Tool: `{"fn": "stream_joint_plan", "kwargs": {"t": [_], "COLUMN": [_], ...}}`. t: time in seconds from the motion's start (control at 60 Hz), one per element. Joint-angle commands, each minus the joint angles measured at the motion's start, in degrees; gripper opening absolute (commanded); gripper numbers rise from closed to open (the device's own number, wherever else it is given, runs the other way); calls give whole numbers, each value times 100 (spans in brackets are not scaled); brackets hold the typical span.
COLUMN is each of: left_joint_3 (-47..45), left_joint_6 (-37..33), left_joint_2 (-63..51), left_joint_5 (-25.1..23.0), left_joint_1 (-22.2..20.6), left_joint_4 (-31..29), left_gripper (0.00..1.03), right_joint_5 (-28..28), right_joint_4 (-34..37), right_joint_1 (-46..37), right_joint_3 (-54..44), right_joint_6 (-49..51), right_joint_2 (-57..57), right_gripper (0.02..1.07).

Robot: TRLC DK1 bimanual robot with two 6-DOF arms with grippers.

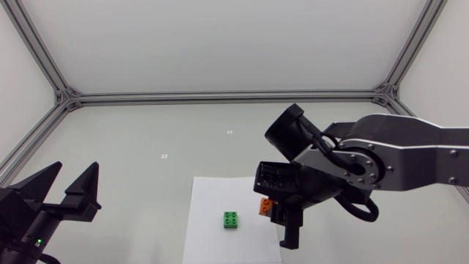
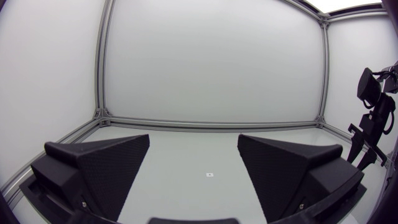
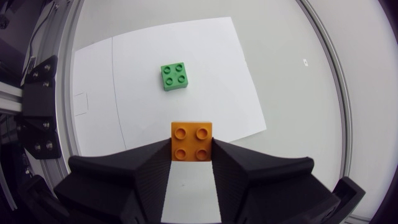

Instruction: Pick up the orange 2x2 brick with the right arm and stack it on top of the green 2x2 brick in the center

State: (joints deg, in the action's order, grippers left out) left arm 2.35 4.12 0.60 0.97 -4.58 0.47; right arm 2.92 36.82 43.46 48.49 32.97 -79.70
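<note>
The orange 2x2 brick (image 3: 191, 141) sits between the fingertips of my right gripper (image 3: 191, 150), and both fingers press its sides. In the head view the orange brick (image 1: 264, 207) shows partly under the right gripper (image 1: 273, 215), by the right edge of the white sheet. The green 2x2 brick (image 1: 231, 220) lies a short way to its left on the sheet, studs up. From the right wrist, the green brick (image 3: 175, 76) is ahead of the gripper and apart from it. My left gripper (image 1: 69, 192) stays open at the table's left, holding nothing.
A white paper sheet (image 1: 212, 235) lies on the grey table under both bricks. Aluminium frame rails (image 1: 220, 97) run along the back and sides. My right arm (image 2: 373, 118) shows far off beside the open left gripper (image 2: 194, 163).
</note>
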Motion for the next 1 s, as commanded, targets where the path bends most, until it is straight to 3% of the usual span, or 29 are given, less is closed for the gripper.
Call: {"fn": "stream_joint_plan", "kwargs": {"t": [0.0, 0.167, 0.483, 0.983], "left_joint_3": [-235, -235, -235, -235], "left_joint_6": [115, 107, 115, 115], "left_joint_2": [10, 10, 10, 10], "left_joint_5": [17, 17, 17, 17], "left_joint_1": [10, 10, 10, 1], "left_joint_4": [-56, -56, -56, -56], "left_gripper": [99, 99, 99, 99], "right_joint_5": [-72, -213, -213, -178], "right_joint_4": [-87, -254, -307, -236], "right_joint_1": [365, 795, 813, 760], "right_joint_3": [178, 565, 1312, 1330], "right_joint_6": [157, 175, 544, 719], "right_joint_2": [-221, -898, -1953, -1944], "right_gripper": [30, 30, 29, 29]}}
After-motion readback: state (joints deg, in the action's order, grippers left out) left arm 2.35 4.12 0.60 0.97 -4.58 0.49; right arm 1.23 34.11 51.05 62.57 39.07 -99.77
